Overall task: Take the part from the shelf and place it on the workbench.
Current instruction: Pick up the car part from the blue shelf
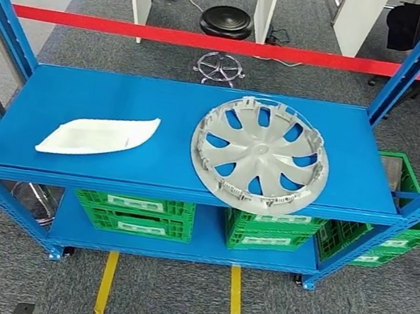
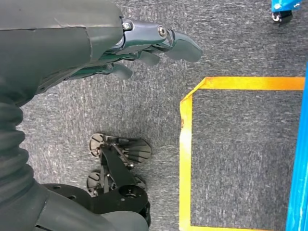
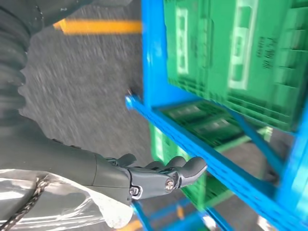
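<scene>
blue metal shelf (image 1: 113, 103) on grey carpet; on its top board, round grey plastic wheel cover (image 1: 259, 154) lying flat at the right, slim white moulded plastic part (image 1: 97, 135) well apart at the left. green plastic crates (image 1: 133, 214) on the lower board. yellow tape square (image 2: 185, 144) on the floor in front. left hand (image 2: 145, 45) over the carpet, fingers loosely extended, holding nothing. right hand (image 3: 160, 175) low beside the shelf frame, fingers slightly curled, apart, holding nothing.

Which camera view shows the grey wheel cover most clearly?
The head view: the wheel cover lies whole and unobstructed on the blue shelf. The wrist views face the carpet and the green crates, away from the cover.
</scene>
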Available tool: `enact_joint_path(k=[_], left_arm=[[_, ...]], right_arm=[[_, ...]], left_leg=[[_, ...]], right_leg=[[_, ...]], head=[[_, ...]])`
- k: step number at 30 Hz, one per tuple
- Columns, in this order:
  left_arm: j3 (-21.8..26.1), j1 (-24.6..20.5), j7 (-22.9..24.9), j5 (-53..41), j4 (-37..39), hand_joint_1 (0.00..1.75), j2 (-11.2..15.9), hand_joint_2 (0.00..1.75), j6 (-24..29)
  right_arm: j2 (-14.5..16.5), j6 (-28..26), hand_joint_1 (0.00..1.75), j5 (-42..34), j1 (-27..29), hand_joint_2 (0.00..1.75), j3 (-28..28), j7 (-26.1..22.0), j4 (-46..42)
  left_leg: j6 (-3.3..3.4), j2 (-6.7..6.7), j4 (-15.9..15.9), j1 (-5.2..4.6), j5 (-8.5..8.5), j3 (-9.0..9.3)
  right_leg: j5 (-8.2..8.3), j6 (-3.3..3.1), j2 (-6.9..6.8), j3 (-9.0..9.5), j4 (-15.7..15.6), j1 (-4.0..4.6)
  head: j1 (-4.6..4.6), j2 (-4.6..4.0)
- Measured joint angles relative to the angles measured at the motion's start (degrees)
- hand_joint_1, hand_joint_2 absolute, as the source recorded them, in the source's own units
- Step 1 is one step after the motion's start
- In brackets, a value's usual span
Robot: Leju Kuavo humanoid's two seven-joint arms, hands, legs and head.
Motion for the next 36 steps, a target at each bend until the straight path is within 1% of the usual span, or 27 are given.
enact_joint_path(k=[4,9,15,19,24,30,36], left_arm=[[1.0,-0.5,-0.3,-1.6,0.5,0.00,-0.1,1.75,0.1],[2.2,-1.2,-0.4,-3.6,1.2,0.00,-0.4,1.75,0.1],[3.3,-2.0,-0.4,-6.0,1.9,0.00,-0.5,1.75,0.1],[3.8,-2.6,-0.4,-7.6,2.2,0.00,-0.5,1.75,0.1],[4.2,-3.4,-0.1,-9.4,2.6,0.00,-0.7,1.75,0.1],[4.3,-4.1,0.3,-11.2,3.0,0.00,-1.0,1.75,0.1],[4.3,-4.8,1.0,-12.5,3.1,0.00,-1.2,1.75,0.0]], right_arm=[[-0.4,-1.6,0.00,6.7,1.4,1.75,-0.1,1.7,-5.3],[-2.4,-3.0,0.00,15.2,2.7,1.75,0.2,5.2,-11.4],[-7.0,-3.3,0.00,24.8,2.7,1.75,2.2,10.7,-17.1],[-10.7,-2.6,0.00,30.7,1.4,1.75,4.4,14.7,-19.9],[-15.7,0.6,0.00,36.6,-2.8,1.75,7.7,19.0,-20.8],[-20.5,5.9,0.00,41.4,-10.2,1.75,12.5,22.8,-20.1],[-23.6,11.4,0.00,44.4,-18.7,1.75,18.0,25.3,-16.9]], left_leg=[[0.00,0.00,0.0,0.00,0.00,0.00],[0.00,0.00,0.0,0.00,0.00,0.00],[0.01,0.00,0.0,-0.02,0.01,-0.01],[0.02,0.00,0.0,-0.02,0.02,-0.01],[0.03,0.00,0.0,-0.02,0.08,-0.01],[0.02,-0.01,0.0,-0.02,0.13,-0.03],[0.02,-0.01,0.0,-0.01,0.18,-0.03]], right_leg=[[0.00,0.00,0.00,0.00,0.0,0.00],[0.00,0.00,-0.01,0.01,0.0,0.00],[0.03,0.03,0.00,0.03,0.0,-0.01],[0.06,0.04,-0.01,0.03,0.0,-0.01],[0.10,0.04,-0.03,0.04,0.0,-0.01],[0.16,0.01,-0.04,0.02,0.0,0.00],[0.18,0.00,-0.05,0.02,0.0,0.00]], head=[[-0.01,0.00],[0.01,0.00],[0.01,0.00],[0.00,0.00],[0.01,0.00],[0.01,0.00],[0.00,0.00]])
